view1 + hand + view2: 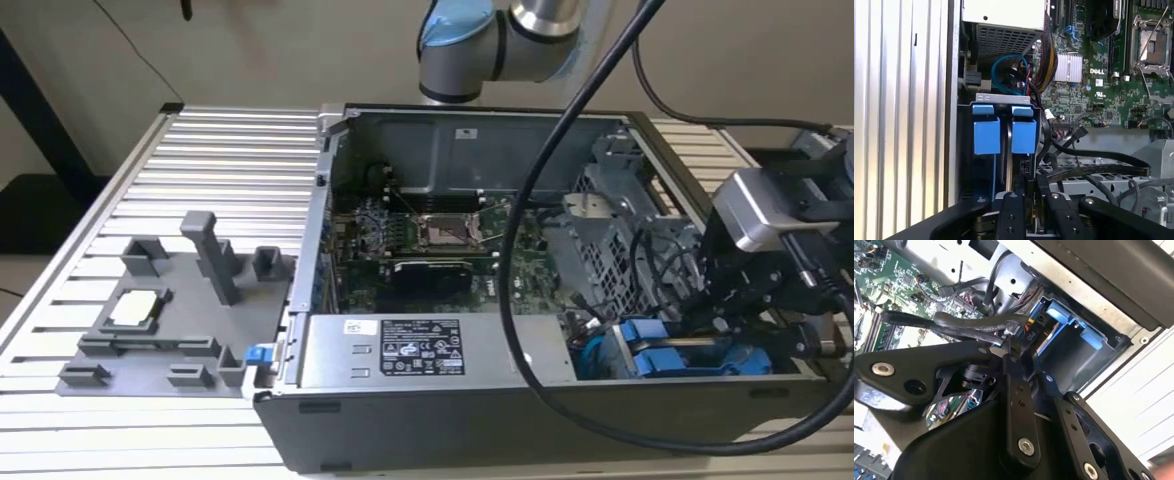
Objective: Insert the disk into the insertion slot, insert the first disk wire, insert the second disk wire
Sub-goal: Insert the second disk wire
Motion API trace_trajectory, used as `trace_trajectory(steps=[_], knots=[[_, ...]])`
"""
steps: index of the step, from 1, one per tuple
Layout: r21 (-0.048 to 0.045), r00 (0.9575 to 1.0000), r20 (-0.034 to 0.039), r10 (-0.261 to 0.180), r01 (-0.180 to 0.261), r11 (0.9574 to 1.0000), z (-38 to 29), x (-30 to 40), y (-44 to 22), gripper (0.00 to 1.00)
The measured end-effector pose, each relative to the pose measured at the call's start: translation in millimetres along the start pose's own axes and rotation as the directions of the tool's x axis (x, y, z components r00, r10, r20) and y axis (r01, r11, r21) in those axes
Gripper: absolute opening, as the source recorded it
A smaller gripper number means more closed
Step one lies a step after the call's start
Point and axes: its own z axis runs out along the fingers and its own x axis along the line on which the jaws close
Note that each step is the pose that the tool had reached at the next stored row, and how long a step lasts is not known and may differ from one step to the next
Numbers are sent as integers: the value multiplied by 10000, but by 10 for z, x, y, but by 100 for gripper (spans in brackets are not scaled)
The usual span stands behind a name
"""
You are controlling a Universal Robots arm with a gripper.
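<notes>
Disk seated already: flat silver-grey drive in bright blue plastic carrier (1023,131) sits inside the narrow grey sheet-metal bay (1003,98) at the PC case's corner, beside a second blue-framed unit (986,130), so slot step looks done. Black two-finger gripper (1021,352) is pinched narrow on a small black cable connector (1030,335), held end-on toward the drive's rear edge, prob. so the plug lines up w/ its port. Loose black cables (1089,156) trail across the grey perforated cage (1104,182).

I see a ribbed aluminium table (227,150) bearing an open grey metal PC case (441,425) and a grey plastic fixture tray (160,345)
</notes>
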Motion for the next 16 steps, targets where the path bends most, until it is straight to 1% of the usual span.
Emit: trace_trajectory(steps=[3, 4, 6, 10, 11, 12, 16], knots=[[-1, 10000, -1, 4, -4, 10000, -5, -1, 0, 24], [-1, 10000, -5, 11, -11, 10000, -23, -5, 1, 24], [-4, 10000, -2, 26, -26, 10000, -98, -20, 3, 24], [-7, 10000, -3, 29, -29, 10000, -274, -54, 7, 24], [-7, 10000, 0, 28, -28, 10000, -310, -61, 9, 24], [-7, 10000, -2, 28, -28, 10000, -322, -63, 9, 24], [-7, 10000, 0, 28, -28, 10000, -323, -64, 9, 24]])
